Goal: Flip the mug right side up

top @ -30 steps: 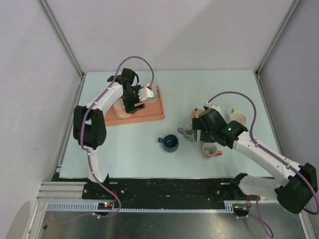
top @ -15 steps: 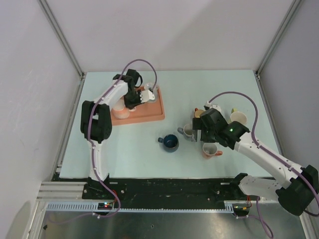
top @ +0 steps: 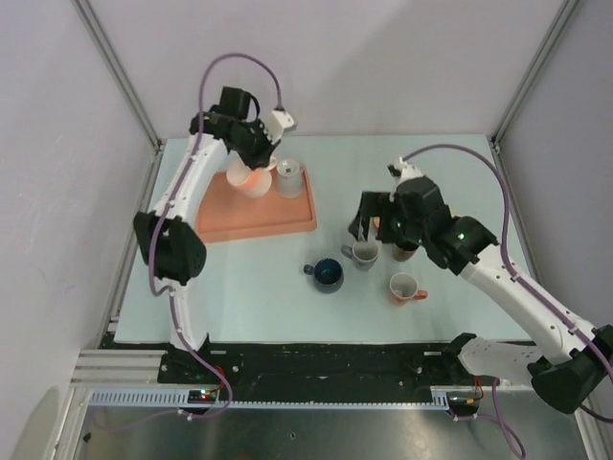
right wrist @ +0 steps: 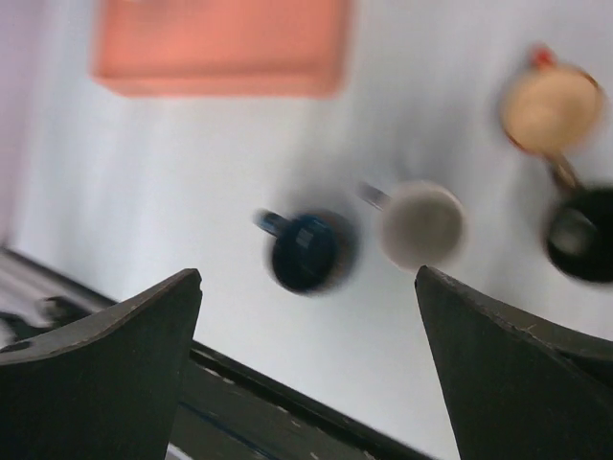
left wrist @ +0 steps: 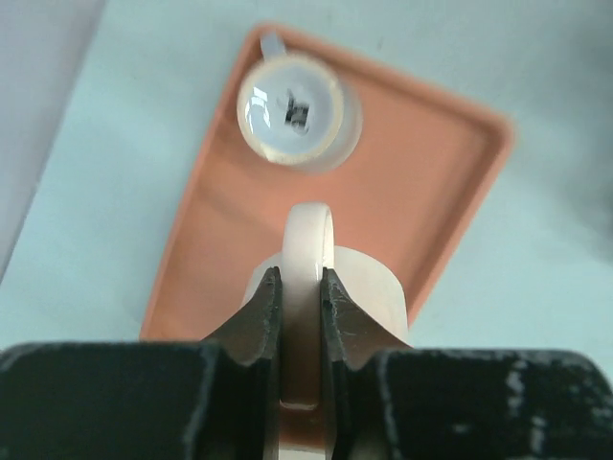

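My left gripper (left wrist: 299, 273) is shut on the handle of a cream mug (left wrist: 375, 287). The mug hangs over the orange tray (left wrist: 441, 172), its handle toward the camera; I cannot tell which way its mouth faces. From above, the cream mug (top: 251, 179) is near the tray's far edge under the left gripper (top: 257, 165). A clear mug (left wrist: 292, 115) stands mouth down on the tray. My right gripper (top: 369, 225) is open, raised over the table and holding nothing.
Loose mugs stand on the table right of the tray (top: 278, 218): a dark blue mug (top: 329, 274), a grey mug (top: 364, 253) and an orange mug (top: 406, 287). The right wrist view adds a tan mug (right wrist: 553, 107) and a black mug (right wrist: 582, 233).
The left gripper closed on the cream mug's handle and lifted it toward the tray's far edge. The right arm rose and drew back from the mug cluster, still open.
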You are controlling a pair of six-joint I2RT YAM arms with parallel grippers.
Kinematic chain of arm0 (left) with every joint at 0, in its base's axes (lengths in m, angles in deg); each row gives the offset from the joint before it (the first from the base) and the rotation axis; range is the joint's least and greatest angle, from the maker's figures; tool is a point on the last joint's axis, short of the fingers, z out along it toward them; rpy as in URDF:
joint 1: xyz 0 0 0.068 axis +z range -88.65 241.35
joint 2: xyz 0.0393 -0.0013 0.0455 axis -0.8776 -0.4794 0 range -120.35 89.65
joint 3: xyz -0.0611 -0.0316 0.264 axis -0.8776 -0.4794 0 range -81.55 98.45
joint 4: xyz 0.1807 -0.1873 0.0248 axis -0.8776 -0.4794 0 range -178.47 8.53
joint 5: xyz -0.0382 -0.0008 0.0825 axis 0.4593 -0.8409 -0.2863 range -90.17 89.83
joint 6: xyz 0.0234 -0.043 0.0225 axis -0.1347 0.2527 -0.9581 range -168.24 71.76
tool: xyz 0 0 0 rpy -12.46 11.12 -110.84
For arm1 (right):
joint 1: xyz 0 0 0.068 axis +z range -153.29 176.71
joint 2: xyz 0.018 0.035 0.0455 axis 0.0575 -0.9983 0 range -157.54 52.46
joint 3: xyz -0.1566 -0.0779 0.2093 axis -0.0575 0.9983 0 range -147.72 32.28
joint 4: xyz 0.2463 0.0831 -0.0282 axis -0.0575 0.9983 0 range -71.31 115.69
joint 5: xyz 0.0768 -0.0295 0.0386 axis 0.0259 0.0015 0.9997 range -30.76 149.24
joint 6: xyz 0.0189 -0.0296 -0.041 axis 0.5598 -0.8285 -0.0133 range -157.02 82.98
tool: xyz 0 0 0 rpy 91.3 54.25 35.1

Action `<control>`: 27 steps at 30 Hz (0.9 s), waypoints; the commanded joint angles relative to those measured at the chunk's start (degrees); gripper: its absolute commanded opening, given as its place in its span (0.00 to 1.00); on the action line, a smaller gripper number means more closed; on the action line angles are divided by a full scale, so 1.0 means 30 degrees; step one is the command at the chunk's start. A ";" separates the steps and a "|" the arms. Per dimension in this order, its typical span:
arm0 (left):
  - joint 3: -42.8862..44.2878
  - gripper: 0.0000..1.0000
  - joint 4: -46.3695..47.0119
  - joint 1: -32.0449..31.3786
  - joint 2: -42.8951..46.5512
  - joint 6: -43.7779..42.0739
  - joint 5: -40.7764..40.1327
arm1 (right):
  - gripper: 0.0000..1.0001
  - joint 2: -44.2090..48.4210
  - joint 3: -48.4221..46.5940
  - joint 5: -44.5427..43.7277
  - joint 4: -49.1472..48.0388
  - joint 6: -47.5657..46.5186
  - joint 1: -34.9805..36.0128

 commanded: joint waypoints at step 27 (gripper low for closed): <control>0.7699 0.00 0.1245 -0.1910 0.4251 1.2348 1.0703 | 0.16 -0.9166 -0.6818 1.5408 -2.2378 0.9280 -0.1273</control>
